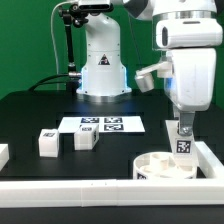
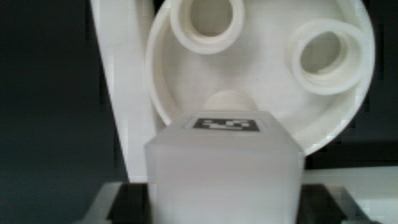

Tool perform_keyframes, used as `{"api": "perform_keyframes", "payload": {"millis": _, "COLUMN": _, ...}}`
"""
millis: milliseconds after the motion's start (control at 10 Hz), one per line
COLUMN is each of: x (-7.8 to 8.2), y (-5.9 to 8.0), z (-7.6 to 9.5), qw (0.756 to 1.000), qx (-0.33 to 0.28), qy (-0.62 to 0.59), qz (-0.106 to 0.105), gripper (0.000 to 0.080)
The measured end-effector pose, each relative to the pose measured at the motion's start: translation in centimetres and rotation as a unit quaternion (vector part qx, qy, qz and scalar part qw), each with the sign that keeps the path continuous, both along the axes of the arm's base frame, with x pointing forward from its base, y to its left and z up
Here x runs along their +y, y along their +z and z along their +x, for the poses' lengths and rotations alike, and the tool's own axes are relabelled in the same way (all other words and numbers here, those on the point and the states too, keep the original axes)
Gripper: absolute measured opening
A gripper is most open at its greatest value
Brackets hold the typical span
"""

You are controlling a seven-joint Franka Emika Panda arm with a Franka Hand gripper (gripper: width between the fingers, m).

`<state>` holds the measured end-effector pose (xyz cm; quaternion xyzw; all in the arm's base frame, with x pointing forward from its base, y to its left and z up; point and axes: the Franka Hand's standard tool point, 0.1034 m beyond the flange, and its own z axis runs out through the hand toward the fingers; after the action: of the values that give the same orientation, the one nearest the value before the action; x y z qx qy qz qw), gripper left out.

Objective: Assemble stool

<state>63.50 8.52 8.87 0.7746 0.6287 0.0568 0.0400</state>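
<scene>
A black table (image 1: pixel 30 110) fills the scene under bright light, its matte top edged along the near side and the exterior view's right by a long white border rail (image 1: pixel 60 187). The marker board (image 1: pixel 103 125) lies flat near the table's middle, its square tags facing up. Behind the table the backdrop (image 1: pixel 25 40) is bright green and featureless, and a thin black stand (image 1: pixel 68 45) rises at the far edge.
</scene>
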Motion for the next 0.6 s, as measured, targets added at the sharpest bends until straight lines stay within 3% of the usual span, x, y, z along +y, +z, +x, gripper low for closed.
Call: {"api": "perform_keyframes", "payload": {"millis": 600, "x": 0.86, "y": -0.04, "z": 0.00, "qw": 0.968, "qx": 0.001, "qy": -0.246, "qz": 0.044, "gripper": 0.0350}}
